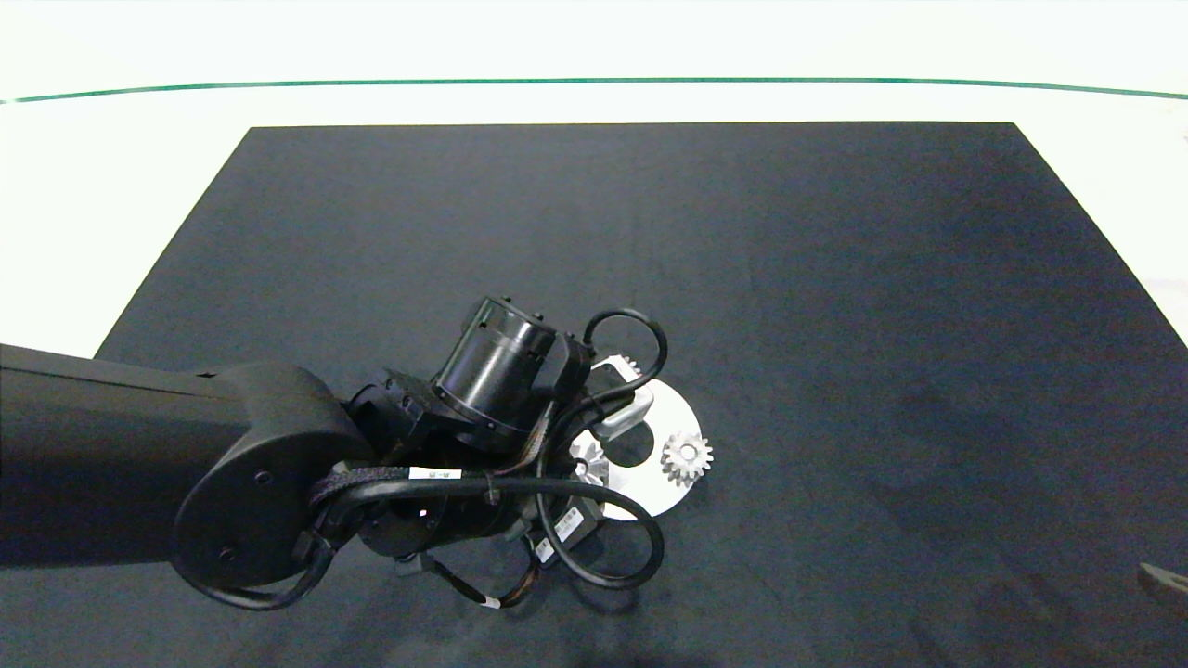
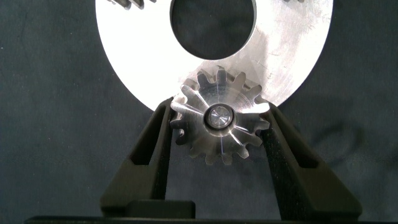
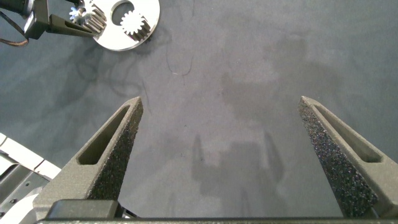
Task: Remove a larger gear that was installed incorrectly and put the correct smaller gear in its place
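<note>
The larger gear (image 2: 219, 123) sits at the edge of a round silver plate (image 2: 292, 43), right between the two fingers of the left gripper (image 2: 217, 134). Those fingers are closed in on it from either side, each fingertip (image 2: 163, 121) pressed against the long pointed teeth, so the gripper is grasping the gear while the gear is on its pin (image 2: 219, 116), whose shiny end shows in the centre hole. The plate lies flat on a dark mat (image 1: 835, 325) and has a big round hole in its middle. From above, the left arm (image 1: 232, 464) reaches in over the plate and hides most of the held gear; only a toothed sliver shows beside the wrist, while a small gear (image 1: 687, 457) stands clear on the far side of the plate. A few teeth of another gear (image 1: 628, 365) peep out behind the cables. The right gripper (image 3: 221, 124) hangs over bare mat well apart from the plate, its fingers spread wide with nothing between them. Its camera catches the plate and the small gear far off, with the other arm's fingers at the plate's rim.
</note>
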Tool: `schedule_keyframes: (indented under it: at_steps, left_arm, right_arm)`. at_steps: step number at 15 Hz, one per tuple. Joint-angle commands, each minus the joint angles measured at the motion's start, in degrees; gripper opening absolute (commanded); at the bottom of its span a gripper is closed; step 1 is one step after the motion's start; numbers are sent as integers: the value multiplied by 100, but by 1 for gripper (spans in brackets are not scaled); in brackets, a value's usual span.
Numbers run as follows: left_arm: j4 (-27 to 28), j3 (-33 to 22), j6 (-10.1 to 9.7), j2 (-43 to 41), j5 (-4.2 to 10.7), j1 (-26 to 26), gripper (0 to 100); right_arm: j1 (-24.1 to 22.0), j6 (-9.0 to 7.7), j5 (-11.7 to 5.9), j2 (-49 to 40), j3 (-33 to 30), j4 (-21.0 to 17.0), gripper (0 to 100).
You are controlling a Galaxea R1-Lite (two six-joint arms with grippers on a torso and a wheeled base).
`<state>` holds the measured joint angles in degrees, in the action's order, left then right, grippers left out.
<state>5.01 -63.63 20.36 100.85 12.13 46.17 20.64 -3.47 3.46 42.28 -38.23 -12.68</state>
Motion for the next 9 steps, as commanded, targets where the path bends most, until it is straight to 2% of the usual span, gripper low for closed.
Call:
schedule_keyframes:
  at_steps: [1, 9]
  left_arm:
    - [9, -9, 12, 13, 9, 24, 36]
    - [18, 9, 30, 31, 9, 33, 20]
  right_arm:
    - [2, -4, 5, 0, 0, -7, 100]
    - [2, -4, 5, -9, 9, -7, 100]
